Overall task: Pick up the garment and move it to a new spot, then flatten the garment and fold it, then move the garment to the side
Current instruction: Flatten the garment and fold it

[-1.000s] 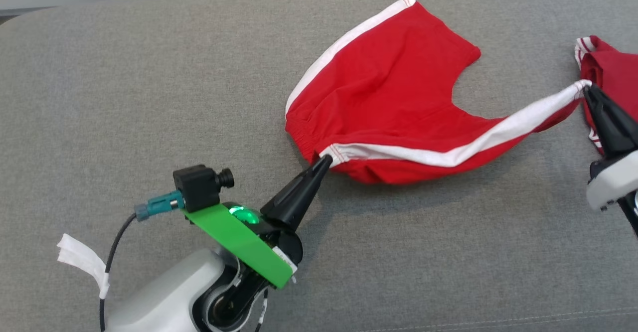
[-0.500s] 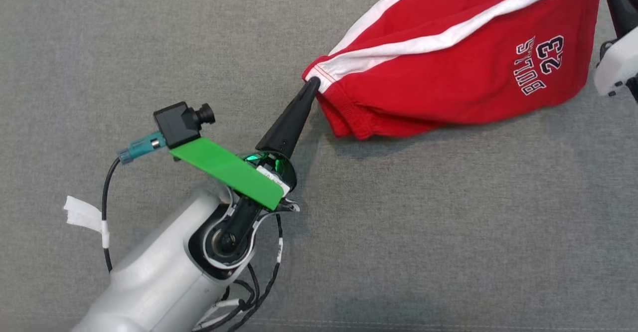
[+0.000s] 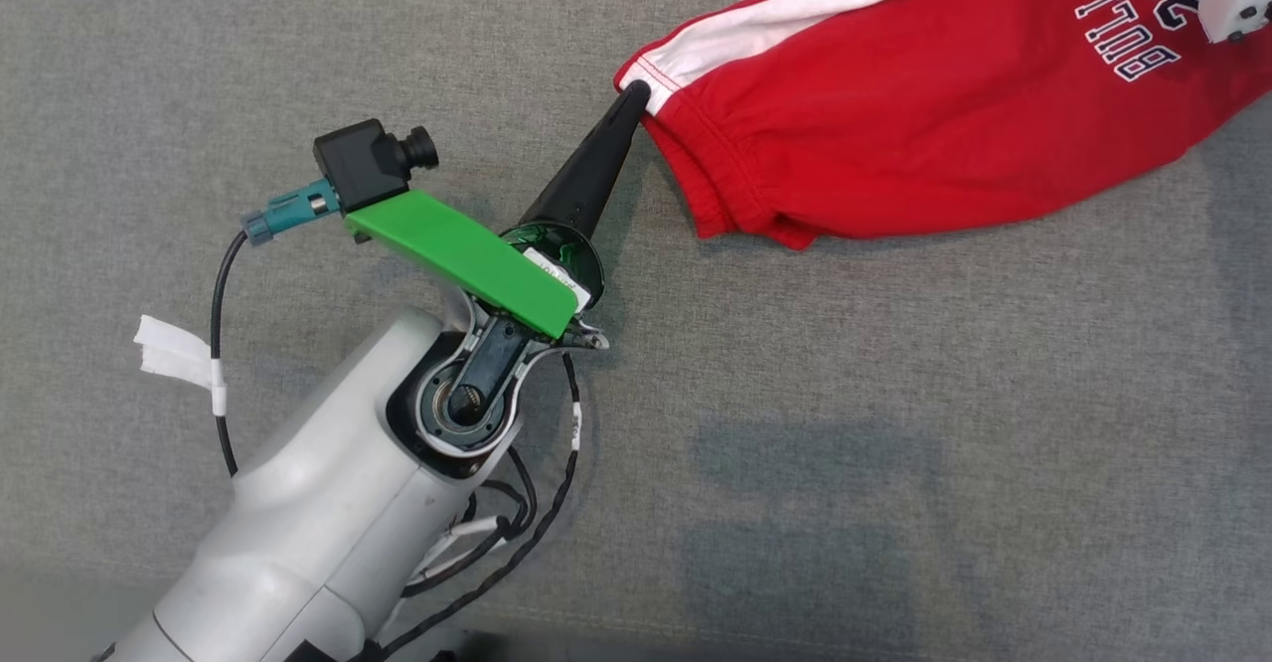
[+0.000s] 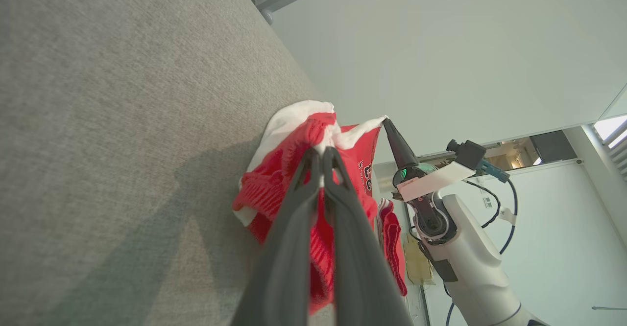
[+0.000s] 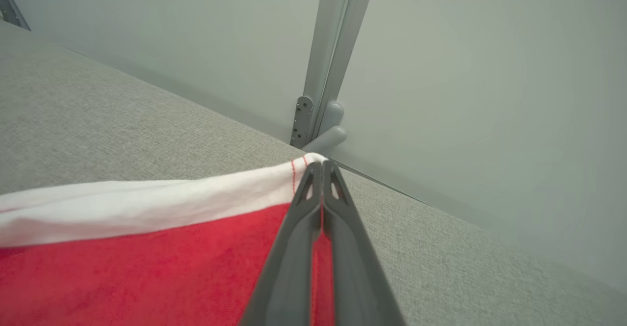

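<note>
A second ago the shorts (image 3: 944,115) lay spread on the grey surface (image 3: 894,463) with the leg gap open. Now they are doubled over and strung between the two grippers, with the "BULLS 23" print (image 3: 1133,6) turned toward the head camera. The left gripper (image 3: 636,95) has its jaws pinched tight on the waistband corner, at the end of the white stripe (image 3: 795,11). From there the shorts run lengthwise rightward and away. The stripe is taut along the top and the red cloth sags below it, over the surface. The right gripper (image 5: 321,165) is clamped on the stripe's other corner, near the surface's far edge by the wall (image 5: 490,96).
</note>
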Robot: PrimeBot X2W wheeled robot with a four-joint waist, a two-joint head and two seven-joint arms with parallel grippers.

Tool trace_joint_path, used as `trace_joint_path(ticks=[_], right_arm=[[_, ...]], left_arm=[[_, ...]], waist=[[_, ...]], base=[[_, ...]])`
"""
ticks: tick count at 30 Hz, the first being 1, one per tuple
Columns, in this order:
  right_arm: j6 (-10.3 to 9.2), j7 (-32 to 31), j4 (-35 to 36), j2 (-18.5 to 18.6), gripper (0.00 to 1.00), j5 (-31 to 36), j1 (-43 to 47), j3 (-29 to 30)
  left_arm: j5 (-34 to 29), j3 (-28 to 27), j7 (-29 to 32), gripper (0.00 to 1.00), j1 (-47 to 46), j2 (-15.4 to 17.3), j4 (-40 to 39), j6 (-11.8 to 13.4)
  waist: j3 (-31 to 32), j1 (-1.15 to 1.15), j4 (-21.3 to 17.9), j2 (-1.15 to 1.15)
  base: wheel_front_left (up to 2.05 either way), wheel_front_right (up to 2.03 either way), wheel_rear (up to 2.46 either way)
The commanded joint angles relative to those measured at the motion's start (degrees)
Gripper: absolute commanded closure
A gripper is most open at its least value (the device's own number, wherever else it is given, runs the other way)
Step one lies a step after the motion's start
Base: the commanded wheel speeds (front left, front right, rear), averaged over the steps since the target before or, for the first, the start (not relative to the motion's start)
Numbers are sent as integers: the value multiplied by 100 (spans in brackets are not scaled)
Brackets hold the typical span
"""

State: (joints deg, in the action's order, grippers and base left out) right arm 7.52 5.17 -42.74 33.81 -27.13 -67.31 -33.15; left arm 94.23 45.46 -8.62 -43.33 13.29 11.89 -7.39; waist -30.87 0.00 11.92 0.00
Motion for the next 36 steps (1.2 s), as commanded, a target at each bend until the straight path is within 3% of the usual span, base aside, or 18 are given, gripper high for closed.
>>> trace_joint_path(ticks=[1,16,17,18,19,20,21,25,29,36], right_arm=[[-8,98,-226,-13,100,-42,-235,-146],[-8,578,-1449,-283,100,-229,-1046,-763],[-8,638,-1489,-313,87,-231,-1088,-796],[-8,703,-1522,-334,61,-232,-1118,-820],[-8,766,-1570,-359,5,-243,-1139,-827],[-8,823,-1615,-382,0,-251,-1140,-832],[-8,874,-1650,-399,0,-263,-1124,-829],[-8,990,-1680,-448,0,-346,-856,-713],[-8,998,-1235,-313,0,-329,-335,-538],[-8,1001,-819,-251,0,-920,973,2]], left_arm=[[-76,-32,46,100,-135,-48,101,-16],[-415,-13,62,100,-363,-206,449,-15],[-428,-10,60,100,-378,-202,494,-15],[-465,-8,40,87,-393,-193,561,-15],[-496,-1,13,63,-406,-190,614,-8],[-502,-13,-19,19,-394,-192,691,-7],[-537,-35,-73,0,-386,-176,775,-4],[-919,-5,-372,0,-315,-30,1096,-2],[-1966,112,-625,0,-230,153,1451,52],[-4436,-952,-655,0,929,-44,773,759]], waist=[[-219,0,156,0],[-496,0,290,0],[-498,0,285,0],[-492,0,281,0],[-480,0,272,0],[-459,0,260,0],[-425,0,246,0],[-203,0,155,0],[125,0,91,0],[786,0,52,0]], base=[[0,0,0],[0,0,0],[0,0,0],[0,0,0],[0,0,0],[0,0,0],[0,0,0],[0,0,0],[0,0,0],[0,0,0]])
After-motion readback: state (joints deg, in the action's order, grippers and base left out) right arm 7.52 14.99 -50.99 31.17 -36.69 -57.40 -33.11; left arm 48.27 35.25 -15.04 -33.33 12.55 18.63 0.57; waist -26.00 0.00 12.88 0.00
